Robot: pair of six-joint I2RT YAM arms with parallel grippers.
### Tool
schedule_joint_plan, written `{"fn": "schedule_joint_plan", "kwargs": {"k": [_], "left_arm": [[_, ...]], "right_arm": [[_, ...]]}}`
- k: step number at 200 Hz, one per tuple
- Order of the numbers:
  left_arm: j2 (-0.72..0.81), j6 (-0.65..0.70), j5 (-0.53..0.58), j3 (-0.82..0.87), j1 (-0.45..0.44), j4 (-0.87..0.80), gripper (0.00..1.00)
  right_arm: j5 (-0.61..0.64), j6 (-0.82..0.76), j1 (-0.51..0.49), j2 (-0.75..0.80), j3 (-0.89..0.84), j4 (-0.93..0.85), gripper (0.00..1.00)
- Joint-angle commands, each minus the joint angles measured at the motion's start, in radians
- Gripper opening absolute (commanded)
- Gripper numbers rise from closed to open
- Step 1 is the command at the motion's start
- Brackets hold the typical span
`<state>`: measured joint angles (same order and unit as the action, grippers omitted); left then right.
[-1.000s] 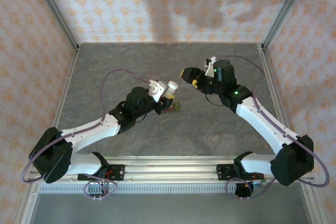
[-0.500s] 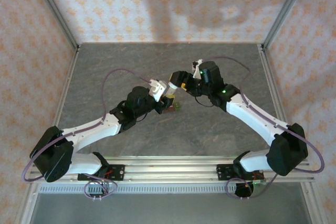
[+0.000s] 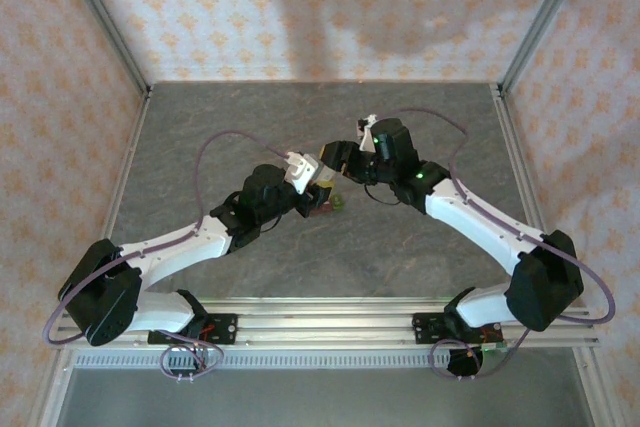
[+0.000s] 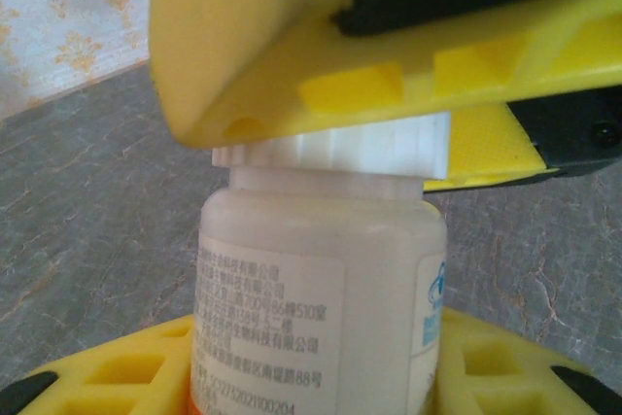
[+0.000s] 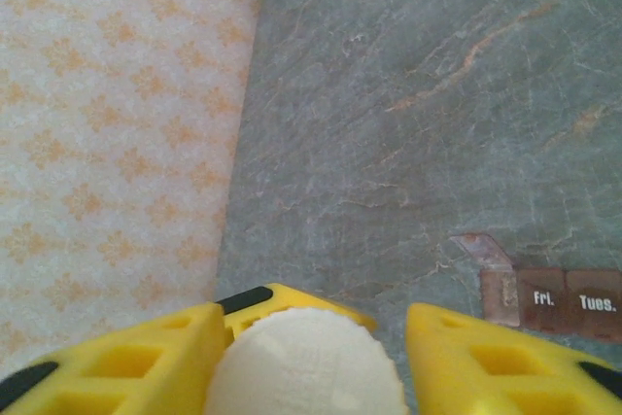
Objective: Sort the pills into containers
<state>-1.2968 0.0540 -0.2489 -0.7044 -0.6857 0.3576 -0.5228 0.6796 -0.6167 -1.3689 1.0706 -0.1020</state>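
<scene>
Top view. On the grey stone-patterned table point(image 3: 420, 257), near the middle, both arms bent toward each other. Left gripper point(image 3: 318, 181) clamped on a small white plastic bottle with a printed label point(image 3: 316, 167), lifted above the table. Right gripper point(image 3: 335, 155) meeting the bottle at its top end. Just beside and below the left gripper, lying on the table, the short strip of joined small square compartments, brownish-red with one green end point(image 3: 325, 207), the green end turned to the right. Behind the table, a wall with pale orange-patterned paper point(image 3: 300, 7).

Left wrist view. The bottle point(image 4: 311, 289) upright between the two yellow fingers point(image 4: 486, 366) of the left gripper, held at its lower part, with a thin orange edge visible at the bottom of the label. On top of the bottle, a white ribbed screw cap point(image 4: 340, 155), still on. Over and around the cap, the yellow fingers point(image 4: 253, 55) of the right gripper, one in front and one behind.

Right wrist view. The round top of the cap point(image 5: 306, 366) between the two yellow fingers point(image 5: 126, 357), with both fingers very near its sides; impossible to tell whether pressed on it or only placed around it. Farther away on the table, at the right edge, the strip point(image 5: 549, 300) with lids marked "Fri." and "Tues.", and one brownish lid flap standing open at its left end.
</scene>
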Motion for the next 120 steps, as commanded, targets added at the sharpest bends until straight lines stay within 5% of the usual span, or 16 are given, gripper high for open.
{"fn": "schedule_joint_plan", "kwargs": {"k": [1,29,61,91,120], "left_arm": [[0.011,0.000,0.024,-0.026,-0.005,0.057,0.00],[0.037,-0.019,-0.008,-0.026,-0.005,0.052,0.00],[0.059,-0.081,-0.183,-0.051,0.005,0.016,0.00],[0.057,-0.151,-0.286,-0.069,0.007,0.024,0.00],[0.070,-0.114,-0.187,-0.056,0.008,0.016,0.00]], "right_arm": [[0.022,-0.036,-0.003,0.013,-0.019,0.023,0.43],[-0.047,-0.183,0.012,0.030,-0.043,0.069,0.40],[-0.289,-0.344,0.081,0.022,-0.085,0.152,0.42],[-0.383,-0.387,0.129,-0.010,-0.077,0.105,0.45],[-0.329,-0.314,0.135,0.011,-0.069,0.095,0.66]]}}
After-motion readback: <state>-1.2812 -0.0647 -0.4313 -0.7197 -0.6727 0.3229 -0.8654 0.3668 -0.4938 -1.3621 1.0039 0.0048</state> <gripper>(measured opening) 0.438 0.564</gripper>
